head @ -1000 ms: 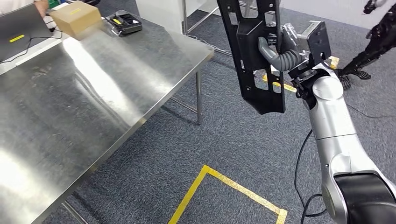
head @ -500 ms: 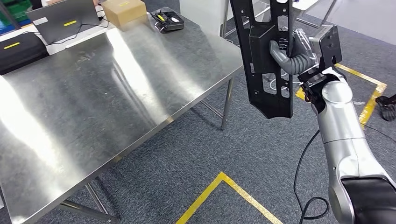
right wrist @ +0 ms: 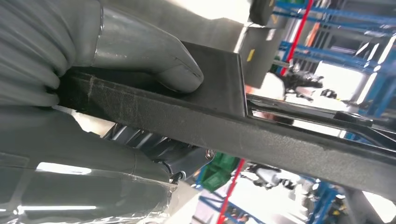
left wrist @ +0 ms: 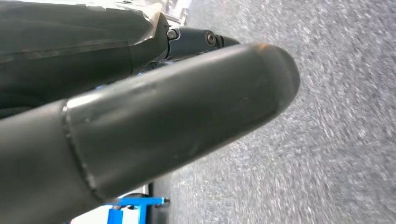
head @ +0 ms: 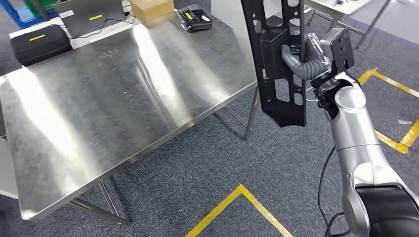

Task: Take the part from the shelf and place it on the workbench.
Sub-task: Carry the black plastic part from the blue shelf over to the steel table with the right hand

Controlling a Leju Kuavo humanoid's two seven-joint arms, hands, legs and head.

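One robot hand [head: 302, 58] grips the unlabelled black part [head: 276, 59] beside the workbench [head: 123, 94].

Part [head: 276, 59] black; workbench [head: 99, 98] silver — floor tape [head: 237, 197] yellow; carpet [head: 197, 163] grey

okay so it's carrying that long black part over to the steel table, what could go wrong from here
The right hand grips the black part near its middle, upright, so the long piece might pivot or slip in the grip. Its lower end hangs beside the workbench, close to the corner, and could strike the edge on approach. The small black case and the cardboard box occupy the far end.
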